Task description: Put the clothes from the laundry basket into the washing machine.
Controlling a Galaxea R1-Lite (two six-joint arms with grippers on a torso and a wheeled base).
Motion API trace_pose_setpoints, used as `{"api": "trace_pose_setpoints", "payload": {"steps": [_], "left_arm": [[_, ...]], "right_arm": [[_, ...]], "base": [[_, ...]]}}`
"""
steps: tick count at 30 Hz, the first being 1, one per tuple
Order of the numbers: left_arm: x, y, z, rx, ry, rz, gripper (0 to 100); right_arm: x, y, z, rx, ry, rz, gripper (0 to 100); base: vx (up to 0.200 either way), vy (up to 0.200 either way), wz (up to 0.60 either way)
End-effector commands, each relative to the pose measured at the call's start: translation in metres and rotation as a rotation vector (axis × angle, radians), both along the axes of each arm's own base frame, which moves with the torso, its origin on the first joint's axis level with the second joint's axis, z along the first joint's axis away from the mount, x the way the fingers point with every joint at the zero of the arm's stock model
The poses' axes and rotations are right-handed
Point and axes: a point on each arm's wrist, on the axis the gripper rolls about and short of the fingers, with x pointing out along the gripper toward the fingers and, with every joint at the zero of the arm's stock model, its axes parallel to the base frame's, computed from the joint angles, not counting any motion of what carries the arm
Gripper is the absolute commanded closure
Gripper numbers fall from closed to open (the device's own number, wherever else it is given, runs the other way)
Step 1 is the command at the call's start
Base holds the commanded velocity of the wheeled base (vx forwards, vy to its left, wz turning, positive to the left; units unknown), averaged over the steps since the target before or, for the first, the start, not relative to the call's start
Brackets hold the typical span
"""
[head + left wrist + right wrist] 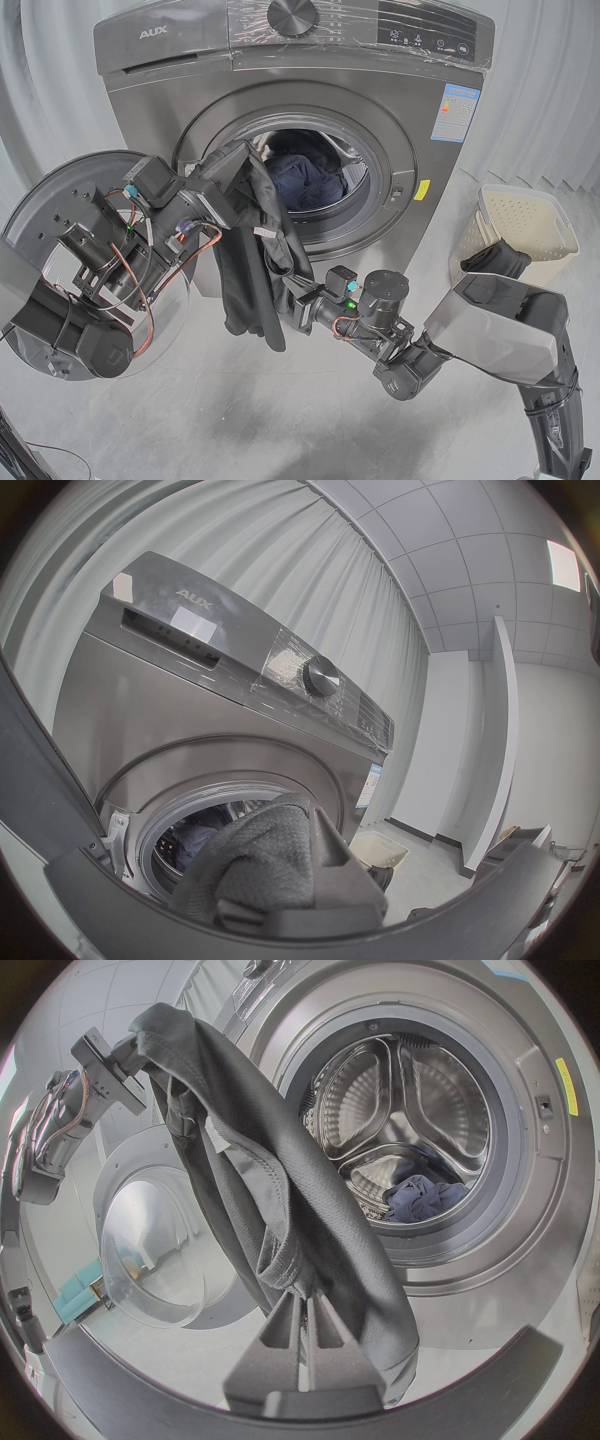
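A dark grey garment (256, 250) hangs stretched between both grippers in front of the washing machine (294, 94). My left gripper (232, 164) is shut on its upper end at the left edge of the drum opening (312, 181); the cloth bunches over that gripper's fingers (340, 867). My right gripper (289, 286) is shut on a lower fold of the garment (281, 1210), below the opening. A navy piece of clothing (303, 181) lies inside the drum (419, 1197). The cream laundry basket (525, 228) stands on the floor to the right, with a dark item (497, 259) over its near rim.
The round machine door (81, 250) is swung open to the left, behind my left arm. Grey curtains hang behind the machine. Bare grey floor (250, 412) lies in front of the machine.
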Motion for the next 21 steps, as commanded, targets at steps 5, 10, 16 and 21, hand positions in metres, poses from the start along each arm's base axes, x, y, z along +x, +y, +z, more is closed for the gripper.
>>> {"api": "trace_pose_setpoints", "payload": {"steps": [5, 10, 16, 21], "left_arm": [[0.002, 0.001, -0.002, 0.002, 0.004, 0.005, 100], [0.005, 0.007, -0.002, 0.002, 0.004, 0.024, 100], [0.006, 0.014, -0.004, 0.008, 0.015, 0.045, 100], [0.003, 0.020, -0.010, 0.019, 0.037, 0.056, 100]], "right_arm": [[-0.007, -0.004, 0.002, -0.025, -0.023, 0.000, 100], [-0.032, -0.026, 0.029, -0.028, -0.019, -0.003, 100], [-0.057, -0.066, 0.067, -0.026, -0.031, -0.044, 100], [-0.059, -0.097, 0.091, -0.003, -0.064, -0.113, 100]], "base": [[0.000, 0.000, 0.00], [0.000, 0.000, 0.00], [0.000, 0.000, 0.00], [0.000, 0.000, 0.00]]}}
